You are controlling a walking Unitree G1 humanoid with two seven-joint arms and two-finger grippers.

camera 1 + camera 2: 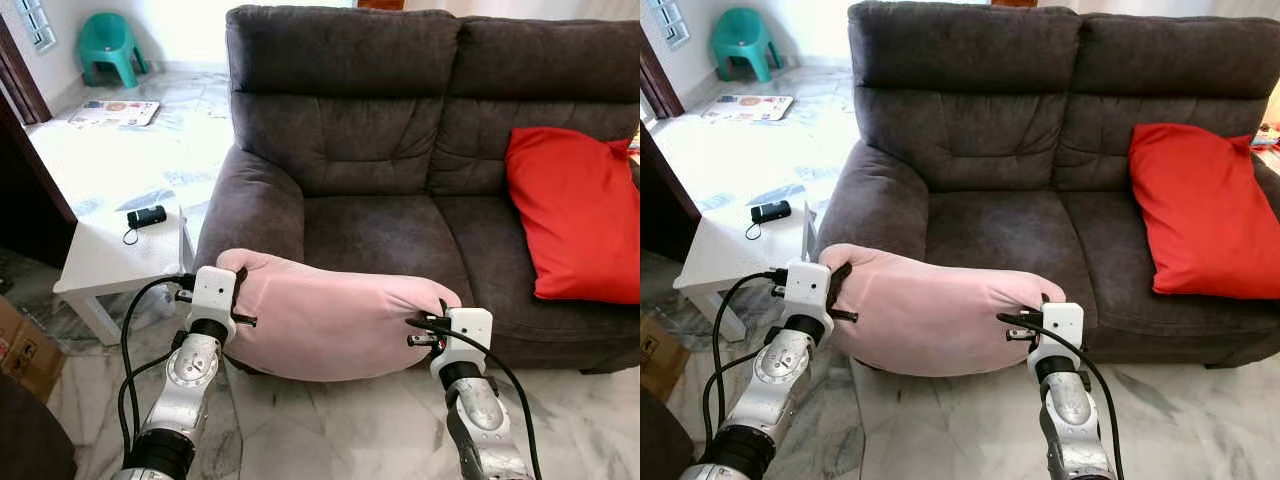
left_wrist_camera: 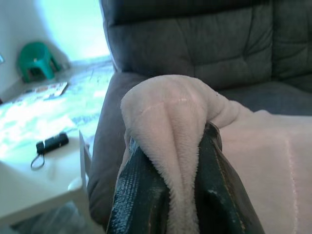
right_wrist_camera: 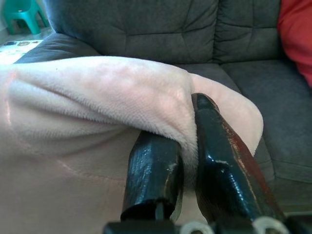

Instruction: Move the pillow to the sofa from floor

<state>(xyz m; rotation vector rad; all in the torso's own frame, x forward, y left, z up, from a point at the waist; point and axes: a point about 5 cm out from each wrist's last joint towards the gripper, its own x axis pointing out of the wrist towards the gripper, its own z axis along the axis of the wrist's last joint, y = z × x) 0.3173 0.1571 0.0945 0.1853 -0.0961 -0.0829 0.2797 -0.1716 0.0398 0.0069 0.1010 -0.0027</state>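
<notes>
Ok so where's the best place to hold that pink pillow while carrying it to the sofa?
By its two short ends, one gripper from each side. The pink pillow is long, soft and sagging, and a fold of plush bunches easily between fingers: the left gripper and right gripper each pinch an end that way.

The pink pillow [image 1: 330,320] is up off the floor, stretched sideways right in front of the dark grey sofa [image 1: 370,140], level with the front edge of its seat. It's plush, soft-napped, plump in the middle and sagging a little underneath. Its left corner is bunched into a fold by the sofa's armrest, and its right corner is pinched to a rounded nub before the seat cushion. The sofa is a two-seater with a tufted back, and the seat directly behind the pillow lies bare.
</notes>
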